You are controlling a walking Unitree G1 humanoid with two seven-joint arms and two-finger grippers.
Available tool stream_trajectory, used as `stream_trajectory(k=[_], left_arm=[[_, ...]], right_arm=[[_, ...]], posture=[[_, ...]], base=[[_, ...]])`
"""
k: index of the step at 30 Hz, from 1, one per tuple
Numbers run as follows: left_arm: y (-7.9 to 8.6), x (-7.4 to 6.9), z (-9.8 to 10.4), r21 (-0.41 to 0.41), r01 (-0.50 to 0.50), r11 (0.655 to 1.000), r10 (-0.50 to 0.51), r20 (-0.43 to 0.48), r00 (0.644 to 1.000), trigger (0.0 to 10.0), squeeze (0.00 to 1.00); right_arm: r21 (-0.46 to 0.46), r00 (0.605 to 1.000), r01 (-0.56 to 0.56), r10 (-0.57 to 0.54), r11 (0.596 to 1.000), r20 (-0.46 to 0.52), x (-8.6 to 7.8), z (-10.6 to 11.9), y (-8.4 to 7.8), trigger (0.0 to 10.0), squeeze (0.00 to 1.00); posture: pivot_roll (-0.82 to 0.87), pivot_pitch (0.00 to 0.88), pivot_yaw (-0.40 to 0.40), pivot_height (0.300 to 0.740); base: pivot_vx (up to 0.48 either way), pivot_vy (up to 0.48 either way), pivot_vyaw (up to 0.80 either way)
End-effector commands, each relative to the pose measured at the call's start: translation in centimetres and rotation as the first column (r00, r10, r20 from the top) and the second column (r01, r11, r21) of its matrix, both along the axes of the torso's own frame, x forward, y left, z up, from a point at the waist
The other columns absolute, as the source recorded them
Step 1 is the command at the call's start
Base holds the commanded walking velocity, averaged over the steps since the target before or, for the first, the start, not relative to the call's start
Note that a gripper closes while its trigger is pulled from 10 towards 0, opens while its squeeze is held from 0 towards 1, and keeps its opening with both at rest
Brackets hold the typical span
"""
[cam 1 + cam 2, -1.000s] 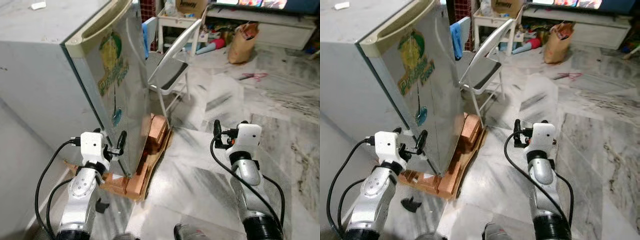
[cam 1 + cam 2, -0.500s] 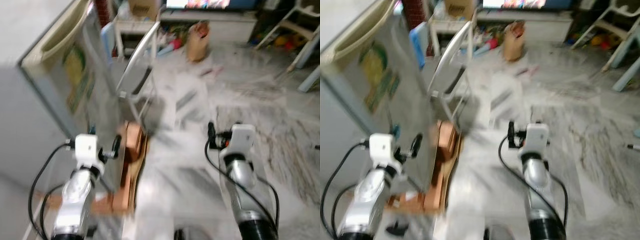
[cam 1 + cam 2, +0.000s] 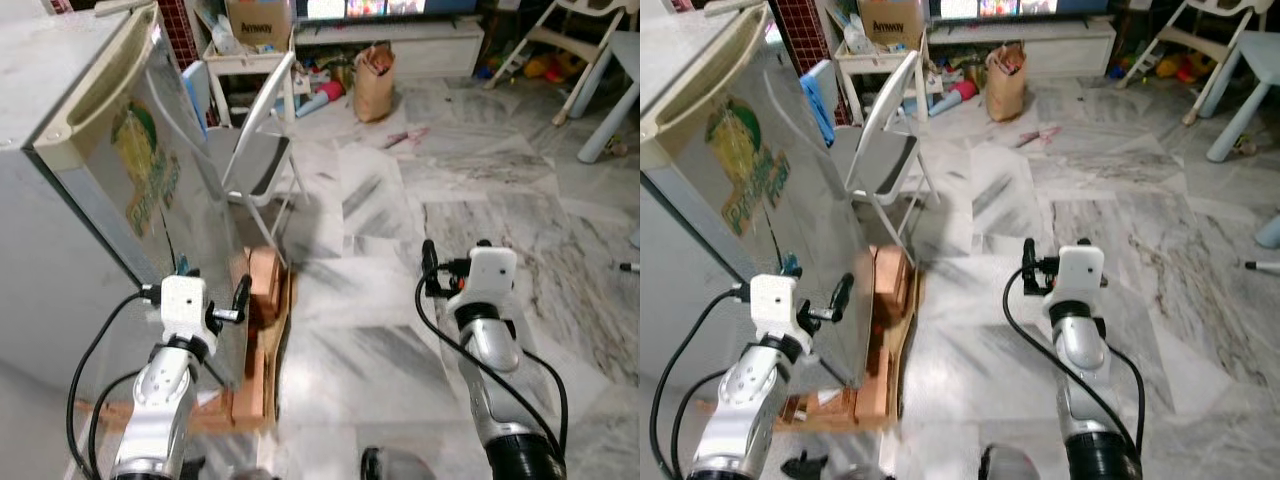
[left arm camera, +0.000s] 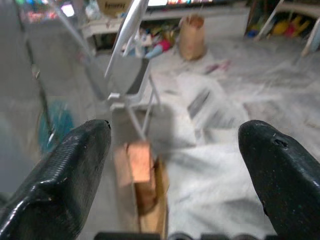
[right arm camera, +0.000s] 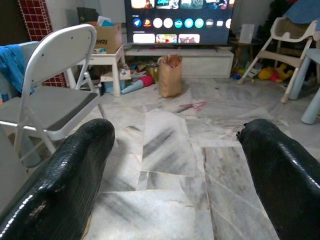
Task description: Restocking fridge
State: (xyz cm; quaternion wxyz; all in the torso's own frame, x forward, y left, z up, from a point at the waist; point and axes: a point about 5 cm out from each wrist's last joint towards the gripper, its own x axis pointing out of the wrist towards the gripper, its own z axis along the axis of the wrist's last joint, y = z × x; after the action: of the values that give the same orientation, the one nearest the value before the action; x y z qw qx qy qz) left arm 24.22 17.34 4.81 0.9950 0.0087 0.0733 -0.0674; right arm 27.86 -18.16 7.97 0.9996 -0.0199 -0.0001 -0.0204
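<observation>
Fridge (image 3: 95,170): silver, door shut, green-and-yellow sticker on its front; occupies the left of the head views, standing on wooden blocks (image 3: 262,290) over cardboard.

Left end effector (image 3: 212,300): raised just beside the fridge's lower front corner, fingers spread wide, holding nothing; whether it touches the door is unclear.

Right end effector (image 3: 453,270): held up at centre right over the marble floor (image 3: 400,210), fingers wide apart, empty.

White folding chair (image 3: 258,150): just beyond the fridge, upper centre.

Brown paper bag (image 3: 374,70): on the floor at top centre, before a low white TV bench (image 3: 1040,40).
</observation>
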Motion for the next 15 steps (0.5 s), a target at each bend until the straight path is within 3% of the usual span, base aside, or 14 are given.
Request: stream_trajectory(k=[1,4,8,11,15], left_arm=[[0.8,0.0,0.0,0.033,-0.031,0.999,0.031,0.002,1.0,10.0,0.0],[2.2,0.3,-0.1,0.063,-0.132,0.989,0.133,0.0,0.991,10.0,0.0],[2.7,0.8,0.0,0.079,-0.168,0.983,0.168,0.008,0.986,10.0,0.0],[3.8,2.1,0.4,0.118,-0.231,0.966,0.23,0.025,0.973,10.0,0.0],[4.5,2.7,0.6,0.109,-0.262,0.959,0.26,0.029,0.965,10.0,0.0]], right_arm=[[0.002,1.0,-0.02,0.02,1.0,-0.009,0.0,0.0,0.4,10.0,0.0],[-0.006,0.999,-0.038,0.038,0.999,-0.025,-0.2,-0.3,0.6,10.0,0.0],[-0.02,0.998,-0.062,0.061,0.998,-0.027,-0.2,-0.3,0.8,10.0,0.0],[-0.029,0.997,-0.078,0.077,0.997,-0.029,-0.4,-0.4,0.9,10.0,0.0],[-0.032,0.996,-0.082,0.081,0.996,-0.034,-0.6,-0.4,0.8,10.0,0.0]], posture=[[-0.05,0.018,0.068,0.74],[-0.05,0.017,0.065,0.74],[-0.06,0.016,0.063,0.74],[-0.06,0.014,0.062,0.74],[-0.06,0.014,0.062,0.74]], base=[[0.0,0.0,0.0],[0.0,0.0,0.0],[0.0,0.0,0.0],[0.0,0.0,0.0],[0.0,0.0,0.0]])
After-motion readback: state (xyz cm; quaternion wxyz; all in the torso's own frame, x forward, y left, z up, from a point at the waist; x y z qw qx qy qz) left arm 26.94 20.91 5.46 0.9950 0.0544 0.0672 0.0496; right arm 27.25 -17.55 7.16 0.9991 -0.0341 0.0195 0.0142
